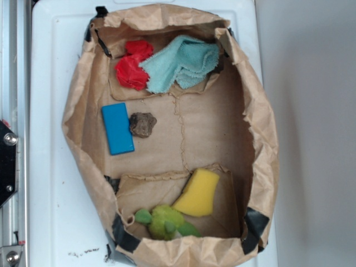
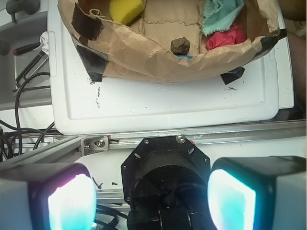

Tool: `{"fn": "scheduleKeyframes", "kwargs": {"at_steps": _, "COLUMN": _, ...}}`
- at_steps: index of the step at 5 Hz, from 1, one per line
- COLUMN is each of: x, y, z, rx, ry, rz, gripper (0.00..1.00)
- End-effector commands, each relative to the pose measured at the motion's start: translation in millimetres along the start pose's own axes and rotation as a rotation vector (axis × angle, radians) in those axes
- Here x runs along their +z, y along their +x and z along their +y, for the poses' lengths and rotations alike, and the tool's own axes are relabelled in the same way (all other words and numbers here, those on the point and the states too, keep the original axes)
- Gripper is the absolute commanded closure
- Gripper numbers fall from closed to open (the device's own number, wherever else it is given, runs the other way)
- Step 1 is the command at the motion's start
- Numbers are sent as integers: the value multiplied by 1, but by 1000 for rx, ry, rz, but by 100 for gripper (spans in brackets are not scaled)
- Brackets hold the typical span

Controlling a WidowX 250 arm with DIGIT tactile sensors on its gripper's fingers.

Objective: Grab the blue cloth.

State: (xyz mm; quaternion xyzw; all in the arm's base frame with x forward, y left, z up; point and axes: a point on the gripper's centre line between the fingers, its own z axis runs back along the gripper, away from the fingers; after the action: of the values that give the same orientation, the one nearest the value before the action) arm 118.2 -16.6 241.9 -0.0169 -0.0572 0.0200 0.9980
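Observation:
The blue cloth [image 1: 183, 64], a crumpled light teal terry towel, lies at the back of the brown paper tray [image 1: 261, 122], touching the red cloth [image 1: 132, 65] on its left. In the wrist view the blue cloth [image 2: 220, 13] shows at the top right, partly cut off by the frame edge. My gripper [image 2: 151, 199] is open, its two glowing pads far apart with nothing between them. It hangs outside the tray over the robot base, far from the cloth. The gripper does not show in the exterior view.
Inside the tray lie a rigid blue block [image 1: 117, 128], a brown rock [image 1: 143, 124], a yellow sponge [image 1: 198, 192] and a green plush toy [image 1: 166, 221]. The tray's crumpled walls stand raised on a white lid [image 2: 158, 103]. Aluminium rail [image 2: 144, 140] and cables [image 2: 24, 96] sit near the base.

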Motion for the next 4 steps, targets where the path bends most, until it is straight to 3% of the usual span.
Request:
{"fn": "scheduleKeyframes", "kwargs": {"at_steps": 1, "x": 0, "y": 0, "z": 0, "rx": 0, "ry": 0, "rz": 0, "gripper": 0}}
{"fn": "scheduleKeyframes", "kwargs": {"at_steps": 4, "x": -37, "y": 58, "z": 21, "rx": 34, "ry": -8, "rz": -11, "gripper": 0}}
